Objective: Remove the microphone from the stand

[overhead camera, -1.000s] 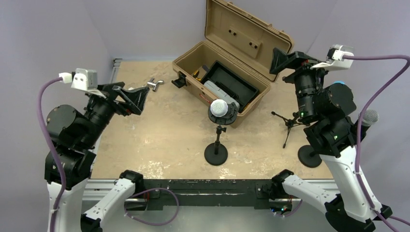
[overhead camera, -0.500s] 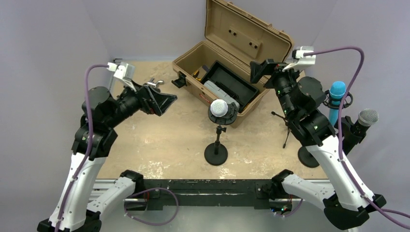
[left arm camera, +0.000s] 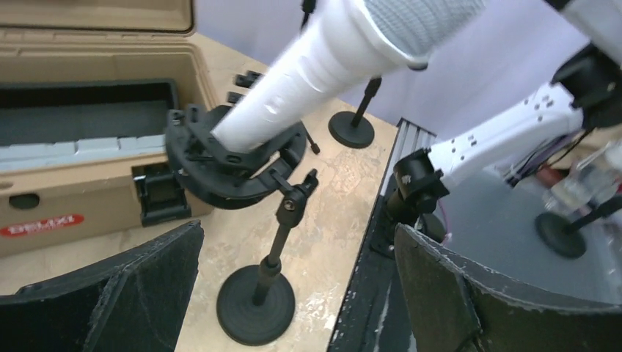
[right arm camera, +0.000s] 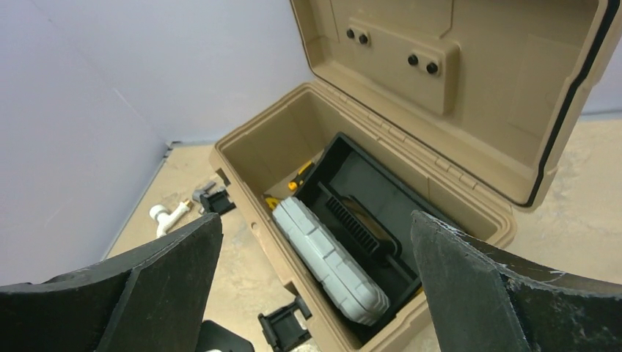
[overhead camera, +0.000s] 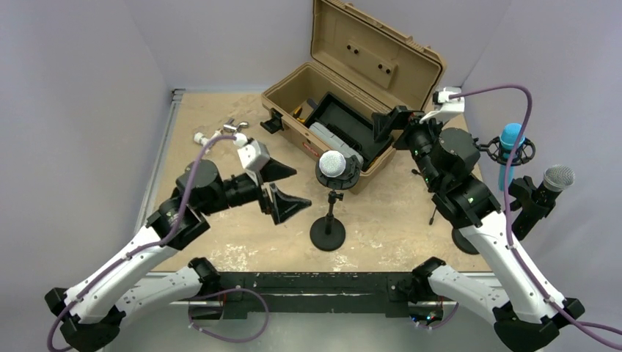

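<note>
worktop: sandy, mottled | toolbox: tan, lid open and upright, far middle | inside: black tray, grey ribbed case beside it, yellow item at far corner | front wall: red label, black latch | left of toolbox: metal fitting, white pipe fitting | right edge: blue microphone, upright in black mount

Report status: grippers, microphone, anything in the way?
Both open, empty. Left gripper facing white microphone, seated in stand. Right gripper facing toolbox. Nothing blocking left approach.
</note>
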{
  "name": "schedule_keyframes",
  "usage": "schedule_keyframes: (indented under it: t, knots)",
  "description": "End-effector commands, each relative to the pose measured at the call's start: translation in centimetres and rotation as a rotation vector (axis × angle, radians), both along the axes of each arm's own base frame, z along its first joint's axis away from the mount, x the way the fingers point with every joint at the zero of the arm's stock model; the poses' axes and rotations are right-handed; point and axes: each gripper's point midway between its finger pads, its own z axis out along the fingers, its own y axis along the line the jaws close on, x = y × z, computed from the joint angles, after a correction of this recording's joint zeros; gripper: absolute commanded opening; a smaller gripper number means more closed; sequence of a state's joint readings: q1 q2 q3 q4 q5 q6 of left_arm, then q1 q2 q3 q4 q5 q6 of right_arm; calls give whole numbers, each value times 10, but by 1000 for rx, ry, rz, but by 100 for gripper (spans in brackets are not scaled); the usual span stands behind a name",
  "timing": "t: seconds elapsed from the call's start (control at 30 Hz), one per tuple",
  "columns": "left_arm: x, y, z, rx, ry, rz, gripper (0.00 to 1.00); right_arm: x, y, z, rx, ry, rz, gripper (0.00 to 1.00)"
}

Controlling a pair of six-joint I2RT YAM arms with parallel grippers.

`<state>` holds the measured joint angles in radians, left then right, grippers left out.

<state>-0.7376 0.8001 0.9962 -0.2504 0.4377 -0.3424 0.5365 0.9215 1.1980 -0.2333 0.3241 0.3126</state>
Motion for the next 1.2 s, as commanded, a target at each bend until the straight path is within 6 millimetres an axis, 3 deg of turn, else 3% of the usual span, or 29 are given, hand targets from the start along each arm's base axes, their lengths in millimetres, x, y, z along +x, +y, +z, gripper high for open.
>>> schedule_keyframes:
  t: [0.0, 0.07, 0.2, 0.43, 0.67, 0.87, 1.03, 1.17]
  knots:
    - [7, -16, 8, 2, -362, 47, 100, -4, -9, -9, 42, 7, -42, 99]
    - [7, -24, 19, -47, -485, 68, 100, -6, -15, -6, 70, -9, -70, 99]
    - [18, -41, 28, -67, -559, 94, 100, -16, -15, 4, 104, -91, -33, 99]
    - [29, -64, 41, -86, -622, 93, 98, -10, -14, -16, 8, -17, -42, 99]
    - [31, -82, 52, -98, -643, 48, 88, -29, -15, 0, 18, -121, 18, 99]
    - [34, -88, 61, -104, -657, 47, 70, -26, -10, -3, -6, -108, 38, 99]
    - [34, -91, 60, -86, -675, 41, 67, -27, -8, -3, -4, -113, 46, 99]
    - [35, -91, 59, -61, -701, 45, 57, -26, -8, -3, -5, -112, 46, 99]
